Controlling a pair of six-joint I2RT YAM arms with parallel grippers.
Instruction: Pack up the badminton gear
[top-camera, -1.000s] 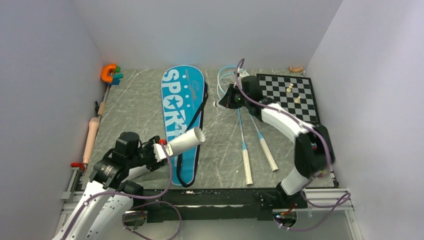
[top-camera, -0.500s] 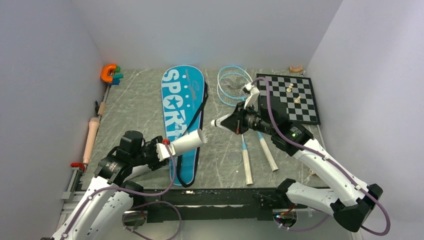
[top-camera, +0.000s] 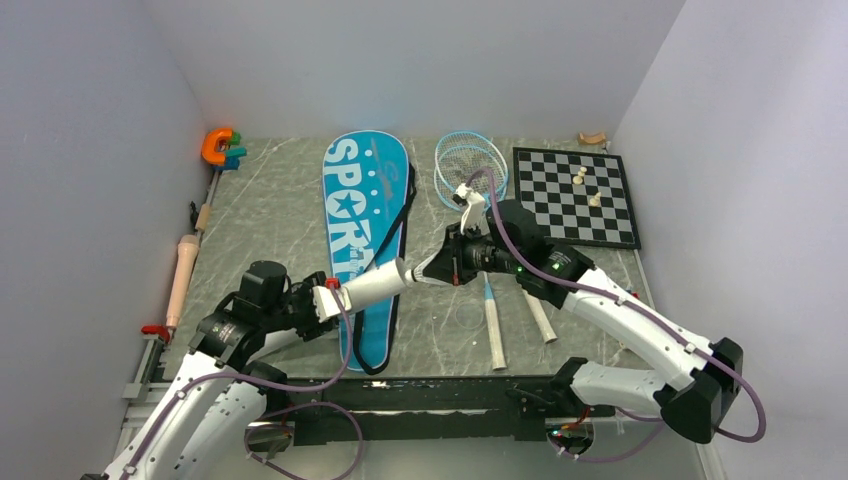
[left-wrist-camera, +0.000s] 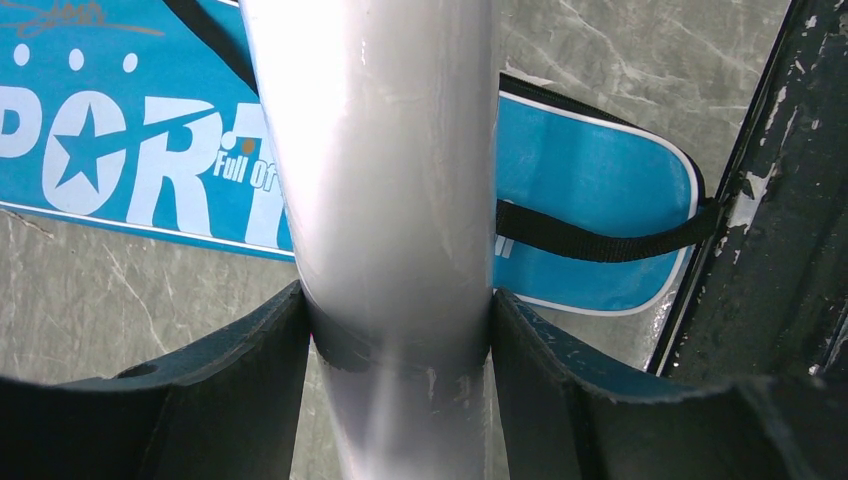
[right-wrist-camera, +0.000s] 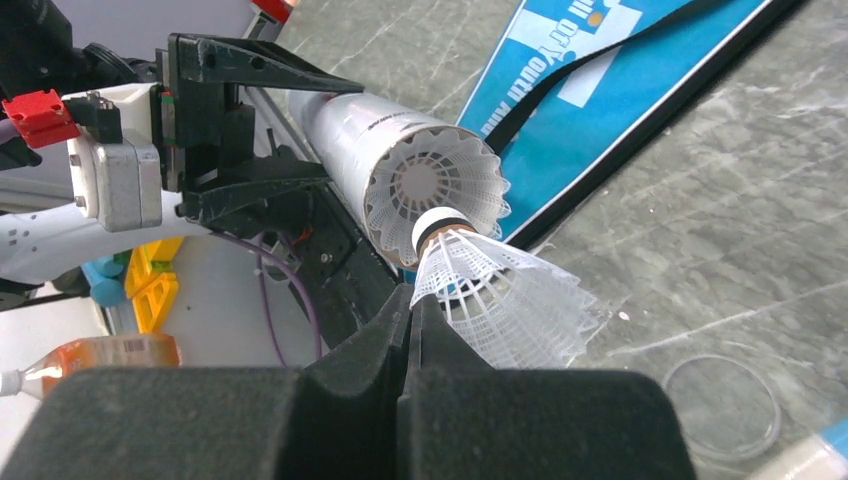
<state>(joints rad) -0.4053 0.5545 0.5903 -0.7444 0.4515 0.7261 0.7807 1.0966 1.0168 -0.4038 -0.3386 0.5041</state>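
Note:
My left gripper (top-camera: 322, 301) is shut on the long white tube (top-camera: 372, 284) and holds it tilted above the table, mouth toward the right; the tube fills the left wrist view (left-wrist-camera: 380, 200) between the jaws. A white shuttlecock (right-wrist-camera: 435, 185) sits inside the tube's mouth. My right gripper (top-camera: 442, 266) is shut on the skirt of another shuttlecock (right-wrist-camera: 505, 295), whose cork tip touches the tube's mouth. The blue "SPORT" bag (top-camera: 365, 215) lies flat under the tube. Two light-blue rackets (top-camera: 470, 165) lie to its right, handles (top-camera: 494, 335) toward me.
A chessboard (top-camera: 575, 195) with pieces lies at the back right. An orange clamp (top-camera: 217, 145) sits at the back left, and a wooden handle (top-camera: 183, 270) lies along the left edge. A clear round lid (right-wrist-camera: 722, 405) lies on the table near the rackets.
My right gripper has carried the shuttlecock from over the racket heads leftward and toward me, up to the tube's mouth. The left gripper and tube have barely moved.

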